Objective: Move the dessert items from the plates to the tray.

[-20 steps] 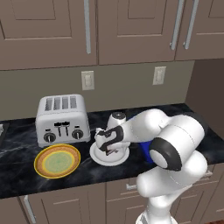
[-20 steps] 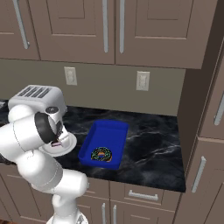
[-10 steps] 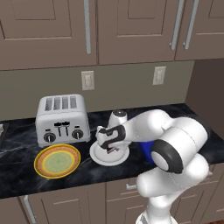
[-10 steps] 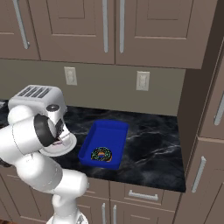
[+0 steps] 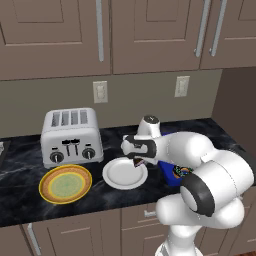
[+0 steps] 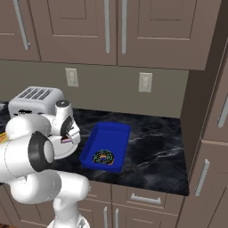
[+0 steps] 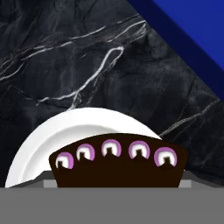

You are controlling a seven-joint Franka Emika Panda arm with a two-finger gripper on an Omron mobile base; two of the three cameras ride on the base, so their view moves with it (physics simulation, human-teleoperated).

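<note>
My gripper: pinching the cake wedge, lifted over the white plate's right edge.
Donut: in the blue tray's near end.
Yellow-rimmed plate: left of the white plate, before the toaster.

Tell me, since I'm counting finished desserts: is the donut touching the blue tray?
Touching. The right base view shows the donut lying flat on the floor of the blue tray, inside its rim.
</note>
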